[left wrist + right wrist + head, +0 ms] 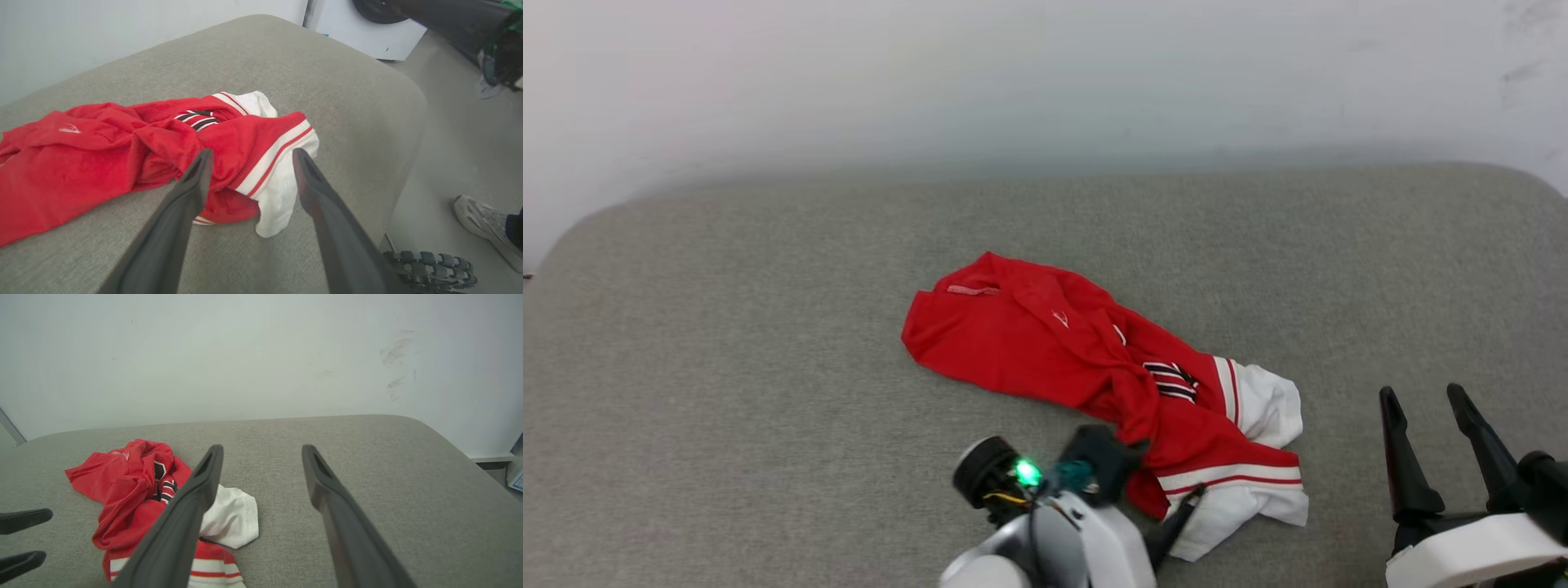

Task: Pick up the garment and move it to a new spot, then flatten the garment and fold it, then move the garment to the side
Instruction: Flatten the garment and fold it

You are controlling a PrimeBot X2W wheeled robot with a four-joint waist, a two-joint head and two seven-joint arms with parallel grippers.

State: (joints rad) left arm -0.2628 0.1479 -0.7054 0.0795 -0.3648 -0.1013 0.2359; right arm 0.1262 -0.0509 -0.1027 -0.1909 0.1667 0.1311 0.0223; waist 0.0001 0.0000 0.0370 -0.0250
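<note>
Pickup step, grasp not yet made: left claw (252, 152) wide, poised over garment (1045, 343) at its striped sleeve end (contact unclear); right claw (1421, 390) wide, well right of garment. Next, likely: lower, pinch cloth.

Grey woven cushion (727, 367) with rounded corners; backs onto a pale wall (1013, 82), scuffed with dark marks (394, 355) toward the right. Past the cushion's edge, grey floor (457, 134), a white cabinet (367, 34), a ridged black wheel (433, 265), and a person's pale sneaker (482, 222) nearby.

a bare test room, judging by the grey padded bench (768, 367), scuffed white wall (392, 355) and plain grey floor (449, 143).
</note>
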